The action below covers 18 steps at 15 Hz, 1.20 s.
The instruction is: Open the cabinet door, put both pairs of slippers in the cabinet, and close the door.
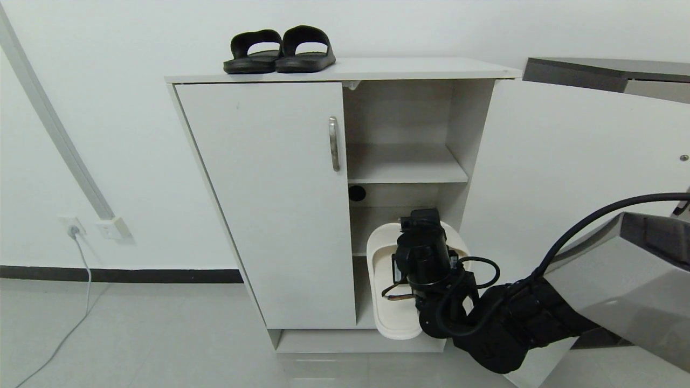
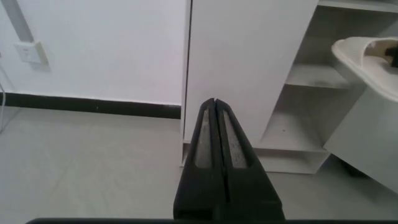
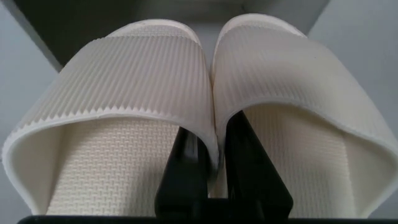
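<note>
Starting at the far left, we see a wall socket with a cable trailing down to the floor. The left gripper hangs low over that floor, facing the cabinet. Its two fingers are pressed flat together with nothing between them.

Now the cabinet. On its top, towards the left, the black slippers sit side by side, touching each other. Below them the left door is closed flush, and its metal handle stands upright along the inner edge.

Moving right, the other half of the cabinet stands open. We see an upper shelf and a round hole in the back panel just under it.

Lower down, the white slippers are at the mouth of the opening. They are tilted steeply, toes up and in towards the shelves, heels down near the bottom ledge. We cannot tell whether they touch a shelf.

The right gripper has them. One dark finger is slipped under each strap, and the two inner strap edges are squeezed between the fingers. The jaws are nearly closed on the pair, which sits side by side.

Furthest right, the right door is swung wide open.
</note>
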Tool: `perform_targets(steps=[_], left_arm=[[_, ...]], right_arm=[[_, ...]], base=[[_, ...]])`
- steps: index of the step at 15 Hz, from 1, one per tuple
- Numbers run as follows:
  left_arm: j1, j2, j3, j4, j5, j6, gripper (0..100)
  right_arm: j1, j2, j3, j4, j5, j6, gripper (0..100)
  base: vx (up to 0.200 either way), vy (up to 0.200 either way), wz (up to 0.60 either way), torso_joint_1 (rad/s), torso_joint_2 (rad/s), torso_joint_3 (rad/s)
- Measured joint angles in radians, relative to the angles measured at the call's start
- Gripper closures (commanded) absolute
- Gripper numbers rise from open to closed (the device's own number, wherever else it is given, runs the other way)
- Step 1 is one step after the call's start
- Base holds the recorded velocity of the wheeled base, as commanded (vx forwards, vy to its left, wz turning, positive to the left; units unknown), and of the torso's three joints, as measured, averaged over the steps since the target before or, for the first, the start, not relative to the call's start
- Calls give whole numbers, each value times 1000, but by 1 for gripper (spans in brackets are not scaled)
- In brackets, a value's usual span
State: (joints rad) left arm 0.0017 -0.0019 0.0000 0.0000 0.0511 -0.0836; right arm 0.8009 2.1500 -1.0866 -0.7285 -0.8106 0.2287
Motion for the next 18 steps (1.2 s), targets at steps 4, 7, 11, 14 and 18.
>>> perform_targets(steps=[4, 7, 11, 14, 18], left_arm=[[-1, 0, 0, -1, 1, -1, 100], [0, 0, 0, 0, -2, 0, 100], [0, 0, 0, 0, -4, 1, 100], [-1, 1, 0, 0, -4, 0, 100], [0, 1, 0, 0, -4, 0, 100]], right_arm=[[-3, 20, 1, -27, 1, -1, 100], [-5, 33, 8, -67, 35, -2, 100], [-14, 63, 23, -139, 103, -24, 100], [-22, 76, 23, -139, 103, -26, 100], [-33, 106, 6, -140, 103, -26, 100]], base=[[0, 0, 0, 0, 0, 0], [0, 0, 0, 0, 0, 0], [0, 0, 0, 1, 1, -24], [0, 0, 0, 2, 1, -168], [0, 0, 0, 5, 7, -193]])
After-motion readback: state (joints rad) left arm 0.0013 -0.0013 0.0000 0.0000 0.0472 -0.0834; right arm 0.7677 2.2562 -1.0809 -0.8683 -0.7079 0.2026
